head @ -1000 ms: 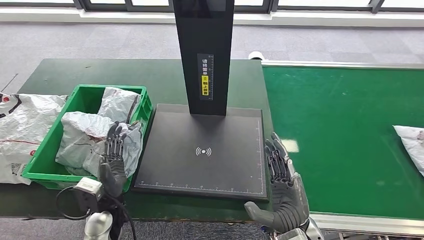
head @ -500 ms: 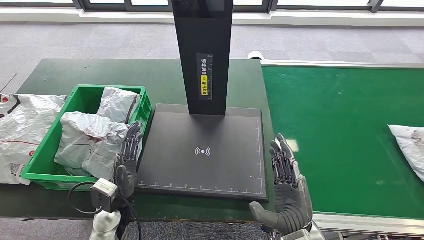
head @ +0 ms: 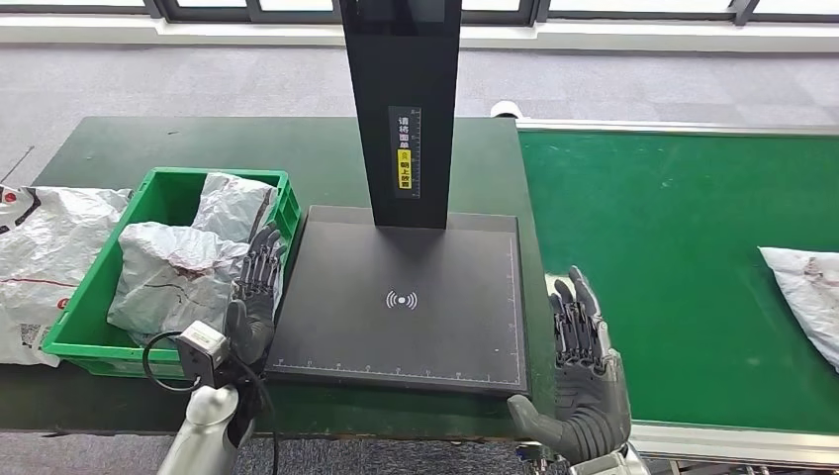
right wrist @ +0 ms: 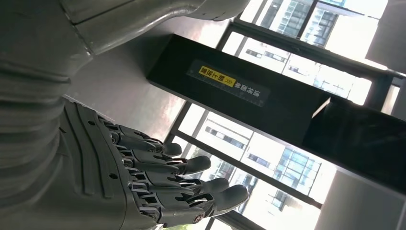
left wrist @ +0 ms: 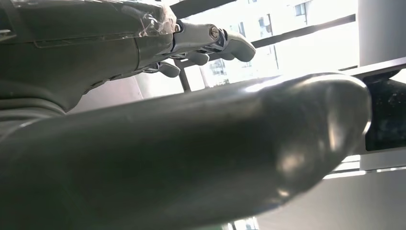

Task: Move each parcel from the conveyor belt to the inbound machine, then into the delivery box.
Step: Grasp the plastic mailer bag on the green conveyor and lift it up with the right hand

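A white-grey parcel (head: 806,292) lies on the green conveyor belt (head: 683,257) at the far right edge. The black inbound machine (head: 401,297) has a bare scanning pad and a tall black post (right wrist: 268,103). The green delivery box (head: 95,297) holds crumpled grey parcels (head: 183,277). My left hand (head: 252,302) hovers between the box and the pad, fingers spread, holding nothing; its thumb (left wrist: 191,158) looms large in the left wrist view. My right hand (head: 584,381) is raised at the pad's near right corner, fingers (right wrist: 191,182) extended and empty.
A large white-grey bag (head: 45,257) lies on the dark green table (head: 129,148) left of the box. A cable loops from my left wrist (head: 188,356). Grey floor and windows lie beyond the table.
My left hand has moved right, off the parcels in the box, to the box's right edge. My right hand has shifted right toward the belt. The parcel on the belt has come further into view.
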`<control>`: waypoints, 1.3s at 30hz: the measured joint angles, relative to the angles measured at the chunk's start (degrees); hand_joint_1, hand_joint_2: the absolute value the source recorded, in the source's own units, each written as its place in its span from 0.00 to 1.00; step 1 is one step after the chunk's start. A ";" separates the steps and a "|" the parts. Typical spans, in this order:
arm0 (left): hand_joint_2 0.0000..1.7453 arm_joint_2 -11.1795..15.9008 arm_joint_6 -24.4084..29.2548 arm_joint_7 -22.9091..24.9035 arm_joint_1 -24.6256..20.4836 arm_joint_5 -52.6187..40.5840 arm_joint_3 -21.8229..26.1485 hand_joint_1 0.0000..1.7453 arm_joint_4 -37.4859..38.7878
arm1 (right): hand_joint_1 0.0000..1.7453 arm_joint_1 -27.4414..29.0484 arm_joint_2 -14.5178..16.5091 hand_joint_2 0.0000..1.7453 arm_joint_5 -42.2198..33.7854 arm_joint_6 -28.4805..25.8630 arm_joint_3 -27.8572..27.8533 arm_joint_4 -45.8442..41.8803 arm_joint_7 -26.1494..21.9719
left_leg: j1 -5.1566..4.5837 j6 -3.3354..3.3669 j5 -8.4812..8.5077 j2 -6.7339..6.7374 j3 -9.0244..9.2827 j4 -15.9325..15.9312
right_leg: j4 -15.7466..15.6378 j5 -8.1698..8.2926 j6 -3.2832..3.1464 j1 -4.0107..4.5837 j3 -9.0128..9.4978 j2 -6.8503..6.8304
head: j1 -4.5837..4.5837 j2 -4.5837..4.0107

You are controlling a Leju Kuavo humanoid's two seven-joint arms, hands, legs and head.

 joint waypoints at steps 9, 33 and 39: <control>0.00 0.49 0.55 -0.02 -1.69 -0.56 -3.12 0.00 2.20 | 0.00 1.24 -0.12 1.00 0.60 0.58 -0.38 -0.73 -0.16 | 0.00 -0.02 -0.04 0.00 -0.01 0.00 | -0.01 -0.01 0.01 0.00 -0.01 0.01 | 0.00 0.00; 0.00 -0.98 0.49 -0.02 2.37 -3.55 -4.03 0.00 -1.18 | 0.00 2.86 -0.12 1.00 2.13 0.79 -1.31 -3.21 -0.24 | 0.00 -0.01 -0.06 0.00 -0.01 0.00 | -0.01 -0.02 0.02 0.00 0.00 0.02 | 0.00 0.00; 0.00 -2.36 -1.67 -0.02 3.64 -7.48 -3.65 0.00 -2.87 | 0.00 2.84 0.20 1.00 2.91 2.04 -1.36 -3.43 -0.27 | 0.00 -0.02 -0.06 0.00 -0.01 0.00 | 0.00 -0.02 0.02 0.00 0.03 0.01 | 0.00 0.00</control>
